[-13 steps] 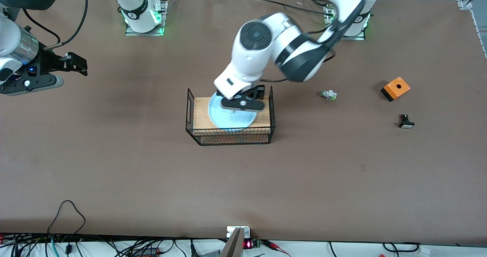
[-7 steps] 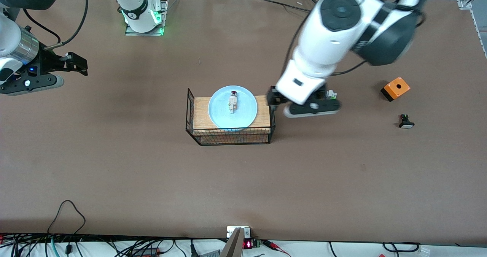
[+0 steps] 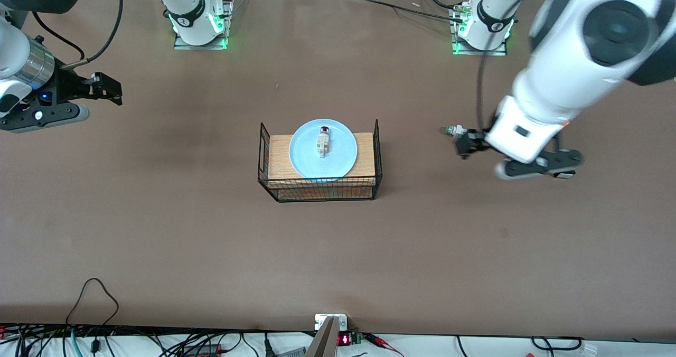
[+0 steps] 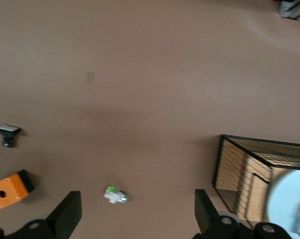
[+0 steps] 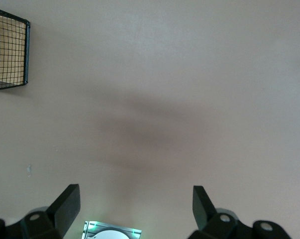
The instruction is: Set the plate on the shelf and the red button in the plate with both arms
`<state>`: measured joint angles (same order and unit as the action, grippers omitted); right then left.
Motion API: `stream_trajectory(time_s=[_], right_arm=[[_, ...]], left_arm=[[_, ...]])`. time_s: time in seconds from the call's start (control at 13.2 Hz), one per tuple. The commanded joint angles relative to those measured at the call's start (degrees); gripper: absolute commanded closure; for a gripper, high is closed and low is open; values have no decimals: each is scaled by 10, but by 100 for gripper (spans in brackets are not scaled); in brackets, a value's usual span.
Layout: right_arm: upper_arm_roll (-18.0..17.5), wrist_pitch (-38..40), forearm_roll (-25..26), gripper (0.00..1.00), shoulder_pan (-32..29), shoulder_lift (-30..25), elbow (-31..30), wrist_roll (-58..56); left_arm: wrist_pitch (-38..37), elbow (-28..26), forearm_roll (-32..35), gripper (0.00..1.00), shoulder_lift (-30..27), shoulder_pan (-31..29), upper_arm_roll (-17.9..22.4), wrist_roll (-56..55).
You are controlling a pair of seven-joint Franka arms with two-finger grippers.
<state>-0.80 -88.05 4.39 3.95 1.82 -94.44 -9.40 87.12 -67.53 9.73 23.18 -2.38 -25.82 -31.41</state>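
Plate (image 3: 322, 149) sits in the basket (image 3: 319, 186), the button (image 3: 323, 141) on it, long axis twelve-to-six. Left gripper (image 3: 515, 156), wide and empty, hangs toward three o'clock; right gripper (image 3: 79, 101), also wide, waits toward nine.

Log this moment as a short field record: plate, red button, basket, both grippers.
plate: in the wire basket, on its wooden floor
red button: lying on the plate
left gripper: open, empty, over the table beside the white-and-green part, toward the left arm's end
right gripper: open, empty, waiting over the right arm's end of the table
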Motion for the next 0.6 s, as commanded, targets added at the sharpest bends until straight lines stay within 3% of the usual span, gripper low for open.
stream_trajectory(time_s=[0.0,0.08,0.3,0.53], right_arm=[[-4,8,-1,0,-3,5,14,3],[-4,8,-1,0,-3,5,14,3],[-4,8,-1,0,-3,5,14,4],[-4,7,-1,0,-3,5,14,4]], left_arm=[[-16,-27,-1,0,-51,-68,6,105],[-13,-50,-21,0,-73,-92,25,150],[12,-124,-118,0,-128,-78,149,261],[50,-196,-113,0,-170,-30,197,305]])
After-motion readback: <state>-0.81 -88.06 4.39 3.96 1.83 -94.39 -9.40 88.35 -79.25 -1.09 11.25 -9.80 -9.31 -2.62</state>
